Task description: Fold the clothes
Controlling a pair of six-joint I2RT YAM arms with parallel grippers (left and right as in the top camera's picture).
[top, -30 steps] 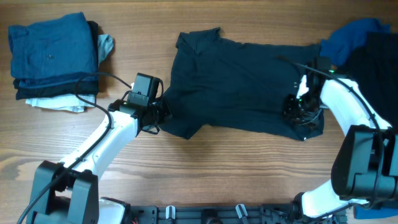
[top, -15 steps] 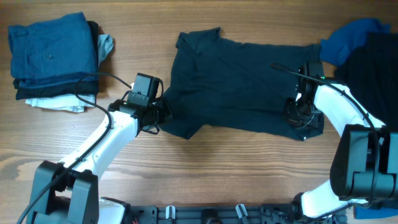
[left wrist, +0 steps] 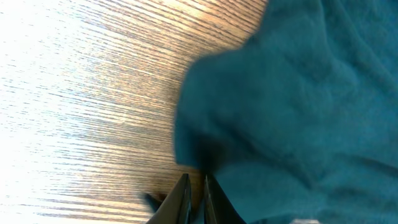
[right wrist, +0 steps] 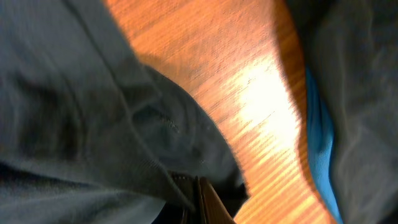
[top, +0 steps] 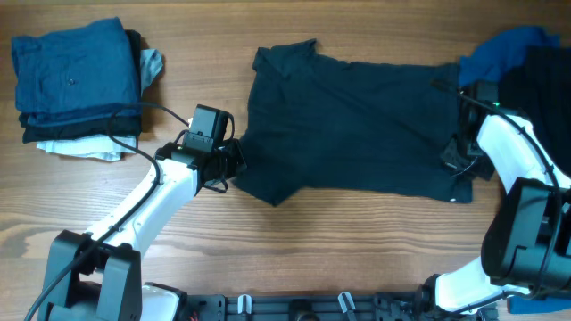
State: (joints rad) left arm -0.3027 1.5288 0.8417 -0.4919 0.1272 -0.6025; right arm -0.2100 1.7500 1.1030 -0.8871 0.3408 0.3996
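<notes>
On the bench, seen from overhead, the near-black shirt lay spread flat across the middle. The left tool was pinched on its lower left edge and the right tool on its lower right corner. The cloth between them looked drawn fairly flat, so uneven pulls would likely skew it or tug a hem free. A folded stack sat well apart at the far left. An unfolded blue garment and a dark garment lay just beside the shirt's right end, near the right arm, which might snag or drag them.

In the left wrist view, the left tool had its jaws narrowed almost together at the very rim of the shirt. So shallow a bite could probably slip when lifted.

In the right wrist view, the right tool was closed under a bunched fold of shirt. How much cloth it held could not be told, and it might have taken two layers. The blue garment lay close by.
</notes>
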